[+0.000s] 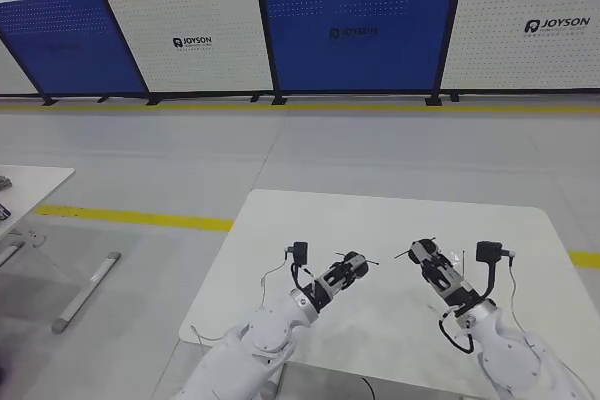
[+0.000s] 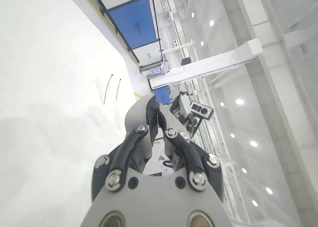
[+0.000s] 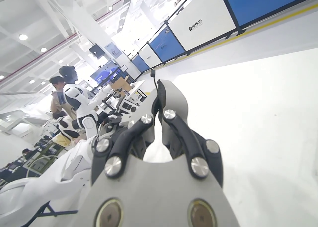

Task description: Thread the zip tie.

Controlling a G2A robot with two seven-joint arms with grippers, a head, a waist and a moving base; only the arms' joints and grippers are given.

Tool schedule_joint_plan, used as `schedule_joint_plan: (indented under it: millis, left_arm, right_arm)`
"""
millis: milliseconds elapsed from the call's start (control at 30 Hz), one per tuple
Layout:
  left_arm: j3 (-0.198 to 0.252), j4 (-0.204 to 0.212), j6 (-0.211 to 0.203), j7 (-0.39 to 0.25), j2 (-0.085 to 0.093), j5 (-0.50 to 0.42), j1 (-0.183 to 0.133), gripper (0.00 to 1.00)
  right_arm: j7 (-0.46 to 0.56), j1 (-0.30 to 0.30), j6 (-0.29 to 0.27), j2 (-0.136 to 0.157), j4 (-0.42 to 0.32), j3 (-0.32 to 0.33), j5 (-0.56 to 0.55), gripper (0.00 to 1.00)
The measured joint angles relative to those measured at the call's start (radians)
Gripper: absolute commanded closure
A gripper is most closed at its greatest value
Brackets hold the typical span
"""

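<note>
White table (image 1: 500, 230), blue-white panels (image 1: 355, 45) — yellow floor line (image 1: 130, 217)

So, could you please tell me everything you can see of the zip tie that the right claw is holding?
The zip tie is a thin black strap, plastic by its look, with a small blocky head at its free end. It is pinched between the shut fingers of the right claw; a short, curved length pokes out past the fingertips. In the top view it reads as a fine dark line across the claw's tip, held above the white table. Only the claw touches it.
</note>
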Motion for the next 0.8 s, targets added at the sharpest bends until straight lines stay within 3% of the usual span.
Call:
schedule_joint_plan:
  millis: [133, 800]
  left_arm:
    - [0.043, 0.025, 0.003, 0.108, -0.013, 0.094, -0.017, 1.00]
    - [0.043, 0.025, 0.004, 0.107, -0.013, 0.093, -0.017, 1.00]
  right_arm:
    - [-0.016, 0.003, 0.004, -0.006, 0.010, -0.008, -0.009, 1.00]
    - [-0.016, 0.003, 0.003, -0.006, 0.011, -0.007, -0.008, 1.00]
